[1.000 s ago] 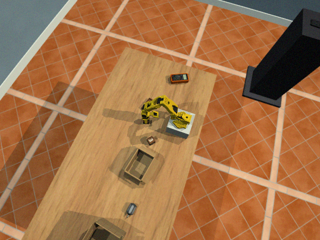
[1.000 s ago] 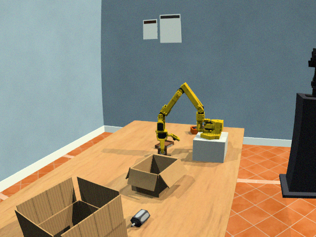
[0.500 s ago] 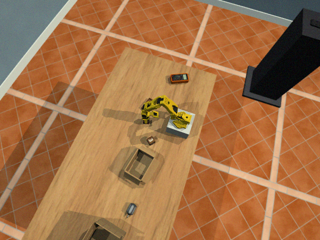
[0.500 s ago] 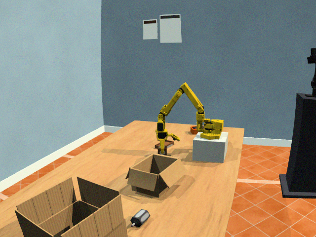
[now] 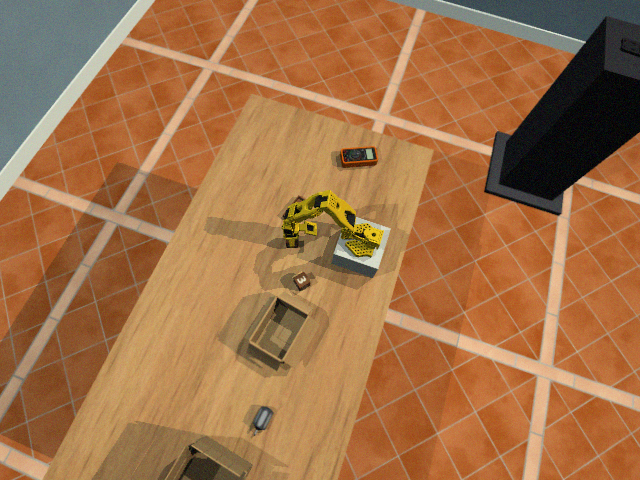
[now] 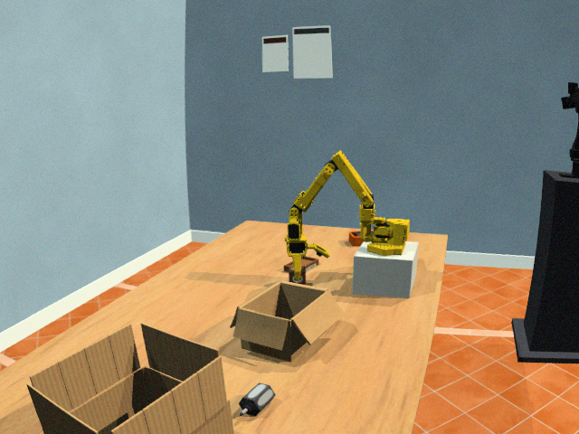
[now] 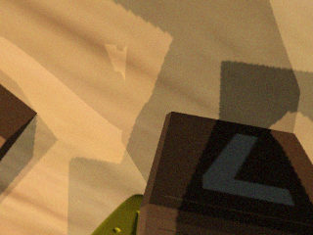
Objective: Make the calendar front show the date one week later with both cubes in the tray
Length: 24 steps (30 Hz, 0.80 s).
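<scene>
My gripper (image 5: 292,238) points straight down and is open, with one finger beside a dark brown cube (image 7: 230,183). In the wrist view the cube's top face carries a grey angular digit, like a 7 seen askew. One yellow finger (image 7: 119,220) shows at the cube's lower left. The cube sits low by the table in the exterior view (image 6: 297,276); I cannot tell if it touches. The reddish-brown calendar tray (image 6: 301,264) lies just behind the gripper, and the arm mostly hides it from above. A second brown cube (image 5: 302,280) showing a 3 lies loose on the table between the gripper and the open box.
An open cardboard box (image 5: 279,328) stands in front of the loose cube. A larger box (image 6: 130,392) is at the table's near end, with a small grey device (image 6: 256,398) beside it. An orange multimeter (image 5: 358,155) lies beyond the white arm base (image 5: 360,253).
</scene>
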Available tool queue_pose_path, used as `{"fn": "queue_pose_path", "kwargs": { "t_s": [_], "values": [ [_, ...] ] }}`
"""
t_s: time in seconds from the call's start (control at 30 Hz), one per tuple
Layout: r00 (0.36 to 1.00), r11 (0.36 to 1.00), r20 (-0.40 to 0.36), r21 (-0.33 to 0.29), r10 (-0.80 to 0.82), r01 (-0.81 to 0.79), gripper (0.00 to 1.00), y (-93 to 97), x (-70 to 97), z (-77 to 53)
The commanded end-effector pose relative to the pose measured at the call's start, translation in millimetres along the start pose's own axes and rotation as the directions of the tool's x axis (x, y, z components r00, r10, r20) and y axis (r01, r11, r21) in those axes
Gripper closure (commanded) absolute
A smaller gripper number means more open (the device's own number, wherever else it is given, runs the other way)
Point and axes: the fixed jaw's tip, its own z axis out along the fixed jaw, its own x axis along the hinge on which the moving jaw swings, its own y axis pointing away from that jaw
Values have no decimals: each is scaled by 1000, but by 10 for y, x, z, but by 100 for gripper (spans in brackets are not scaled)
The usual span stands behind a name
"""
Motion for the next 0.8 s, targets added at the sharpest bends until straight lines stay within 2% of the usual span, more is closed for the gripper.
{"fn": "queue_pose_path", "kwargs": {
  "t_s": [0.0,0.13,0.2,0.47,0.77],
  "values": [
    [1000,1000,-4,1,3,-3,100,-5,17,-97],
    [1000,1000,-4,1,3,-3,100,6,23,-217],
    [1000,1000,-4,1,3,-3,100,6,23,-217],
    [1000,1000,-4,1,3,-3,100,20,15,-426],
    [1000,1000,-4,1,3,-3,100,22,10,-469]
  ]
}}
